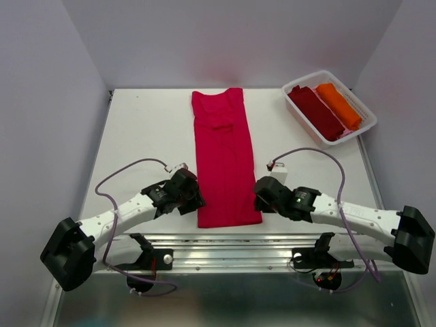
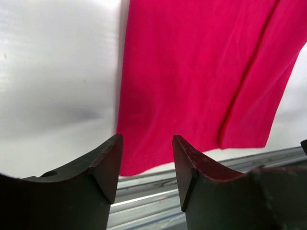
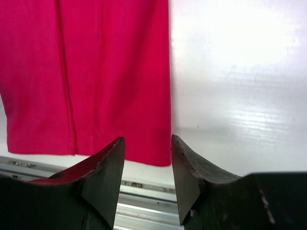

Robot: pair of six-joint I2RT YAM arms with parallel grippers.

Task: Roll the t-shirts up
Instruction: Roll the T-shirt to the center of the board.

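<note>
The bright crimson-red cotton t-shirt (image 1: 223, 160) lies flat as a long, narrow folded strip. Its near hem sits just behind both pincers and its collar end is well beyond them. The left pincer (image 2: 146, 143) hangs just over the hem's left corner, and the right pincer (image 3: 147, 143) over the right corner. Each pincer is released, with its jaws standing apart and no cloth between them. The hem shows through both gaps in the wrist views.

I judge the folding to be finished and the roll not yet begun, because no turn of cloth shows at the hem. What is left is to take both corners and roll the strip away toward the collar.

Far ahead and to the right of the right pincer, a white slatted plastic basket (image 1: 352, 135) holds a dark maroon cloth bundle (image 1: 317, 112) and an orange cloth bundle (image 1: 338, 105) side by side. They look already done, though I cannot tell rolled from folded.

Everything rests on a matt white table (image 1: 143, 136). A brushed metal rail (image 1: 231, 242) runs just behind the pincers, and plain pale grey walls (image 1: 225, 41) close in on three sides.
</note>
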